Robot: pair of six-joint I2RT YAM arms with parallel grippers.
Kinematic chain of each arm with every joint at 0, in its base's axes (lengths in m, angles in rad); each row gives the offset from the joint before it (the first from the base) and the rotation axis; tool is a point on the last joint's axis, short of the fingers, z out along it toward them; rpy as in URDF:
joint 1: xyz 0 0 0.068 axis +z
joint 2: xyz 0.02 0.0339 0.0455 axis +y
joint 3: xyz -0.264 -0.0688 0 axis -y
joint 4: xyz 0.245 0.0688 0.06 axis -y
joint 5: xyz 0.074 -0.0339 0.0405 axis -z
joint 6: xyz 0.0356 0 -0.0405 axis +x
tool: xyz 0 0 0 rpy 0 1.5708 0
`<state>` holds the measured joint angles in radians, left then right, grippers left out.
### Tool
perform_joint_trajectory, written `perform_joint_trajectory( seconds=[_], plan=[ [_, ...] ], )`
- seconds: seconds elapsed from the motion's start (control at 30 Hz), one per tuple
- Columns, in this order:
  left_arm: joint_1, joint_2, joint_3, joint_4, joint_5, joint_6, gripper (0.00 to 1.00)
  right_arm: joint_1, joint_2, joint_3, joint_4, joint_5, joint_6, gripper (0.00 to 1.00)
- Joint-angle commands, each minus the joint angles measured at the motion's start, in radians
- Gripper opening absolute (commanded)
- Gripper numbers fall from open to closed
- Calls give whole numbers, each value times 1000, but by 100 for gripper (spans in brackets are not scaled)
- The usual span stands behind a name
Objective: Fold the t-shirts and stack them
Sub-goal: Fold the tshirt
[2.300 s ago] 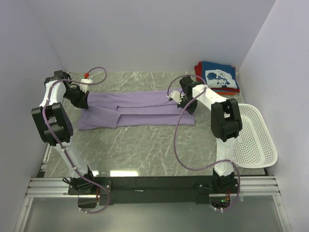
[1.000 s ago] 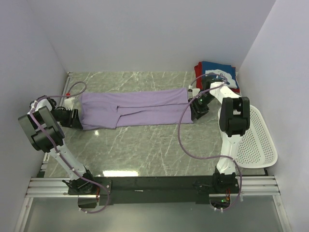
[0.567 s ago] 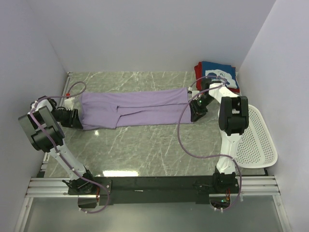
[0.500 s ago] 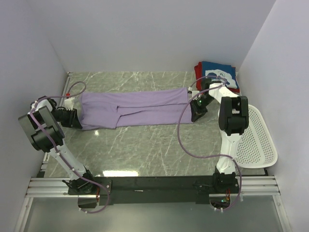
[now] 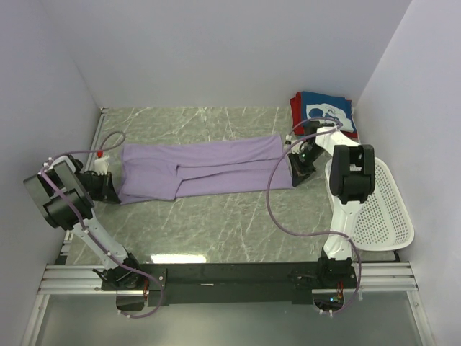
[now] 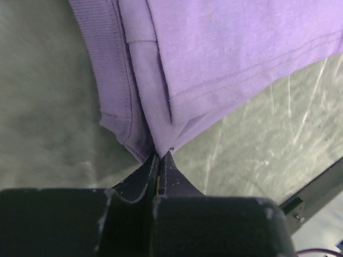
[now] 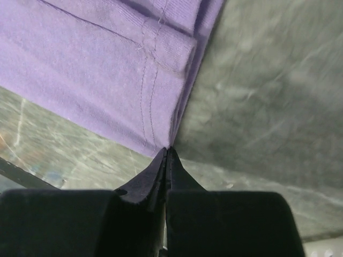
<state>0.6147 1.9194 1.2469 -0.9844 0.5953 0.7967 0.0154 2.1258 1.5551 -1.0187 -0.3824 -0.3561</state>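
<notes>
A grey-green marbled counter (image 5: 216, 216) sits boxed in by plain pale walls (image 5: 216, 50) at the back and both sides, with a metal rail (image 5: 230, 277) along its near edge. The lavender t-shirt (image 5: 209, 167) lies flat across the middle as a long folded band running left to right. The left pincer (image 6: 161, 155) is clenched on its near left corner, low on the counter, and the right pincer (image 7: 167, 152) is clenched on its near right corner. Purple cables (image 5: 270, 209) loop off both arms. A folded navy t-shirt (image 5: 328, 115) with a white print lies on a red t-shirt (image 5: 295, 108) in the far right corner. A white perforated basket (image 5: 382, 216) rests at the right edge, its holed bottom in plain view.
</notes>
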Motion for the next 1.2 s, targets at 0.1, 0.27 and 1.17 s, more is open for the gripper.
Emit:
perform_joint_trajectory(
  seconds=[0.1, 0.27, 1.17],
  plan=[
    [17, -98, -75, -34, -2, 32, 22, -11, -84, -35, -23, 114, -52, 15],
    [88, -148, -11, -128, 136, 84, 50, -9, -231, 17, -26, -5, -20, 57],
    [3, -40, -63, 73, 161, -249, 51, 733, 0, -15, 828, -320, 897, 64]
  ],
)
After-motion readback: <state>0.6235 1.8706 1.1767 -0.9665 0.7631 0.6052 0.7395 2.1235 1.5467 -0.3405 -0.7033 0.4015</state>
